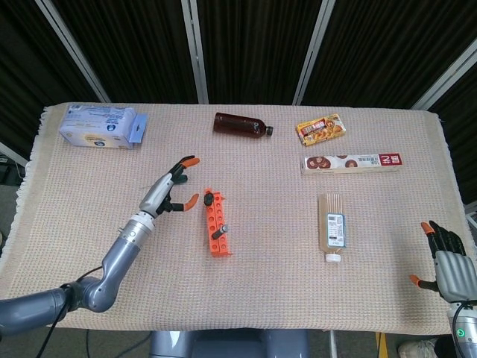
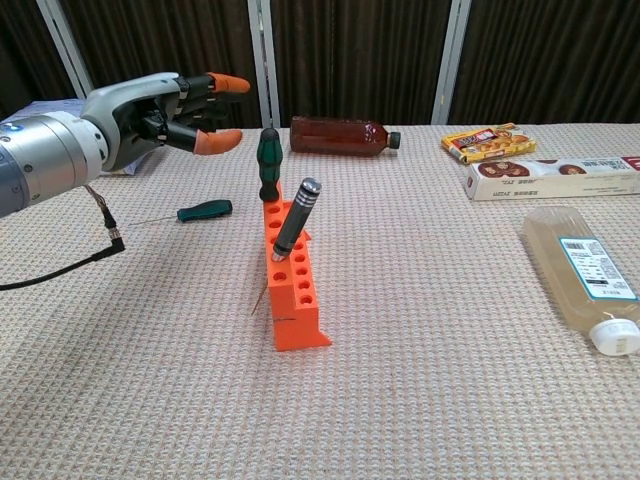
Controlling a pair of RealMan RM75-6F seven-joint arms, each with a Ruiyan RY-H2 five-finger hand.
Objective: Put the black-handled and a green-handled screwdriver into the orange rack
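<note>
The orange rack [image 1: 216,224] [image 2: 295,290] lies mid-table. A black-handled screwdriver [image 2: 296,215] [image 1: 223,227] leans in one of its middle holes. A green-handled screwdriver [image 2: 268,162] [image 1: 207,196] stands upright in a hole at the rack's far end, with nothing touching it. My left hand [image 2: 170,108] [image 1: 170,192] hovers just left of that end, fingers spread and empty. A second green-handled screwdriver [image 2: 205,210] lies flat on the cloth left of the rack. My right hand [image 1: 447,267] hovers at the table's near right corner, fingers apart, holding nothing.
A brown bottle [image 1: 240,124] [image 2: 340,135] lies at the back centre and a blue packet [image 1: 100,125] at the back left. A yellow box [image 1: 320,129], a long box [image 1: 352,162] and a pale bottle [image 1: 332,227] on its side are on the right.
</note>
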